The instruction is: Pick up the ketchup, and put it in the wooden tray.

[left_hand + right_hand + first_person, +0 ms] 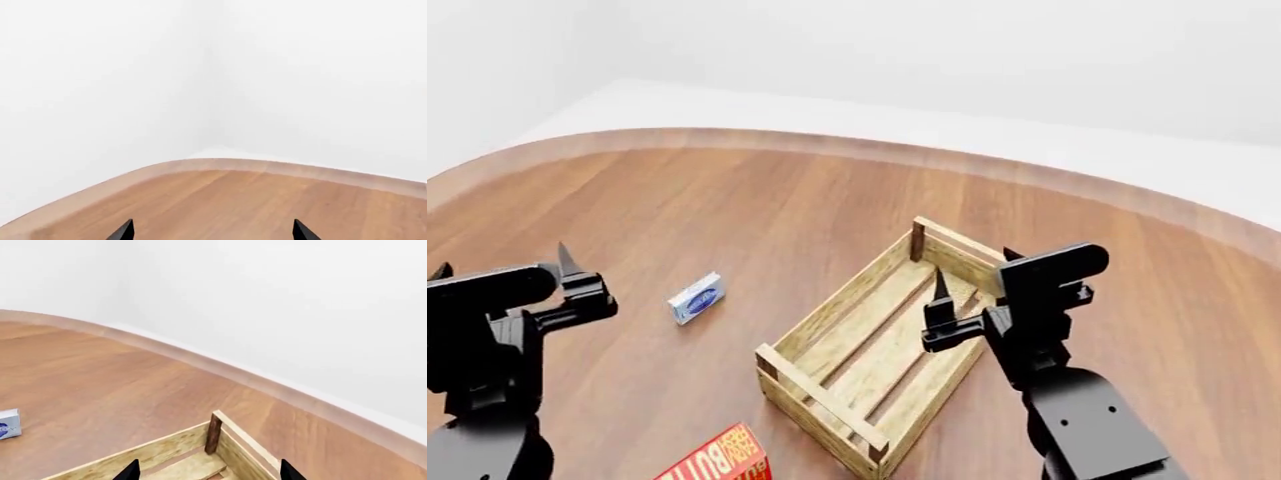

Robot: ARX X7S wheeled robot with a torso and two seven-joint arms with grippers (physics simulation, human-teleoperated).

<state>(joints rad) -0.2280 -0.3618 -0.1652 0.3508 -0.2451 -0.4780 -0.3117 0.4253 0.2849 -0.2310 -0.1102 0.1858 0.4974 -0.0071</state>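
The ketchup is out of view in every frame. The wooden tray (pixel 838 297), a pale slatted crate, stands empty at the middle of the round wooden table; its far corner also shows in the right wrist view (pixel 153 452). My right gripper (pixel 974 268) is open and empty, hovering over the tray's far right end, with its fingertips wide apart in the right wrist view (pixel 209 472). My left gripper (pixel 501 265) is open and empty above the table's left side, well to the left of the tray. The left wrist view (pixel 213 232) shows only bare table and wall.
A small white and blue box (pixel 697 298) lies left of the tray and also shows in the right wrist view (pixel 8 424). A red-orange butter box (pixel 718 460) lies at the front edge of the head view. The table's curved rim (pixel 827 140) runs along the back, with white walls behind.
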